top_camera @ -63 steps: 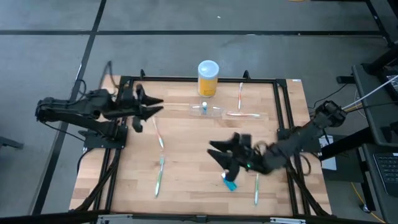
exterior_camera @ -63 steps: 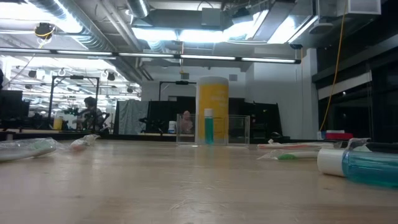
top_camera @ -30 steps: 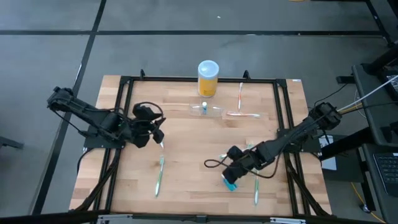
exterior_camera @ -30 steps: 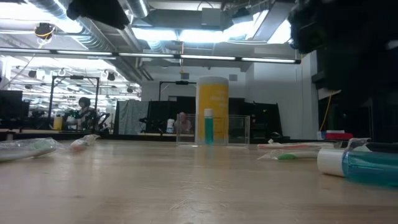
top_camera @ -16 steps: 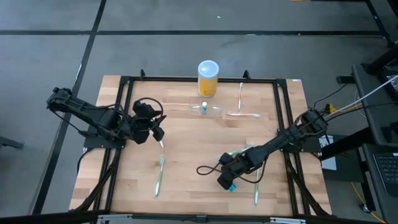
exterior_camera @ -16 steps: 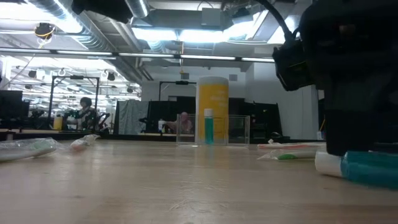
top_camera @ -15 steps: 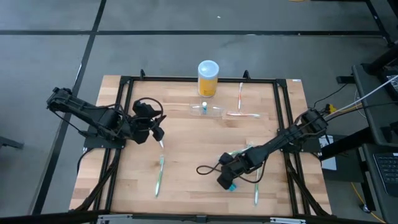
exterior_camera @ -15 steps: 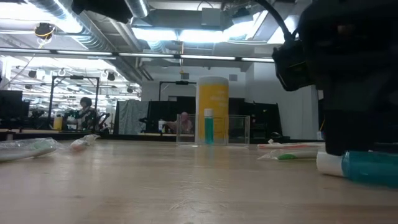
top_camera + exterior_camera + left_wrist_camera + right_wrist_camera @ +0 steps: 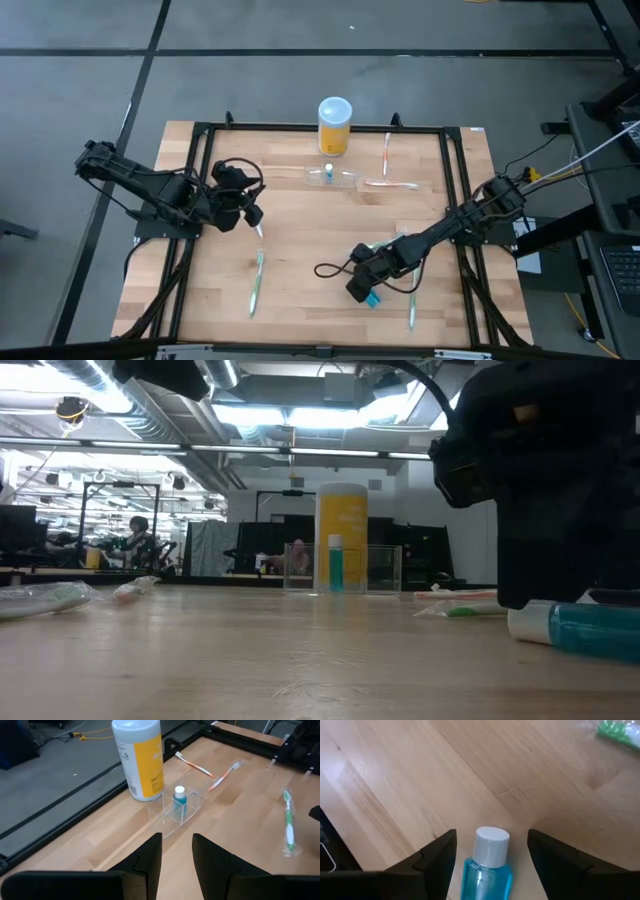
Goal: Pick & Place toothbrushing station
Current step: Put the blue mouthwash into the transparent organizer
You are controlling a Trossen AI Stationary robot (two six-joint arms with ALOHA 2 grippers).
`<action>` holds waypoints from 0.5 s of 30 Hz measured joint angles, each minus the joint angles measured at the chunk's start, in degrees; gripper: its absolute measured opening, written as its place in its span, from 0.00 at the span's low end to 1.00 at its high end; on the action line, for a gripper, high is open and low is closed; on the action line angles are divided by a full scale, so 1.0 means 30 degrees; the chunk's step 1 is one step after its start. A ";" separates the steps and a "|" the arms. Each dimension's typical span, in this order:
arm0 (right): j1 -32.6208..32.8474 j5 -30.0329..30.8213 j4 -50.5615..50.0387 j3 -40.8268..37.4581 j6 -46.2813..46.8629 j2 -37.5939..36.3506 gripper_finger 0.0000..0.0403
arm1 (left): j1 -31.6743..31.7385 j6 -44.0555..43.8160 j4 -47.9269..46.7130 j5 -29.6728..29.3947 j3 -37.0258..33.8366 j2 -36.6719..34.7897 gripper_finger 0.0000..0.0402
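Station (image 9: 332, 177) sits upper centre of the bench (image 9: 300, 250). Right gripper (image 9: 490, 852), fingers apart, straddles a blue bottle (image 9: 487, 865): close squarely on its body. Left gripper (image 9: 176, 851), fingers slightly apart, waits.

We log toothbrushing station (image 9: 331, 177): clear, colourless plastic holder, upright at table's far middle, small blue white-capped bottle inside.

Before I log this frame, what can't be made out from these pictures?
- Right gripper contact: its open fingers flank the blue bottle, but the right wrist view's bottom edge cuts the bottle's body off.
- Blue bottle in the high view: mostly hidden under the right gripper.
- Clear holder: its walls are nearly invisible against the wood in the high view.
- Left gripper: its body is cut off by the low view's top edge.
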 joint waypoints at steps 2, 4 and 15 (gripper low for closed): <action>-0.0017 -0.0304 -0.0012 0.0024 0.0198 0.0215 0.62 | 0.0000 0.0000 -0.0059 0.0000 0.0000 0.0000 0.26; 0.0002 -0.0470 -0.0103 0.0057 0.0489 0.0411 0.62 | 0.0000 0.0000 -0.0102 -0.0015 0.0000 0.0000 0.26; 0.0022 -0.0304 -0.0374 0.0024 0.1089 0.0468 0.51 | 0.0007 0.0014 -0.0672 -0.0021 0.0007 -0.0027 0.26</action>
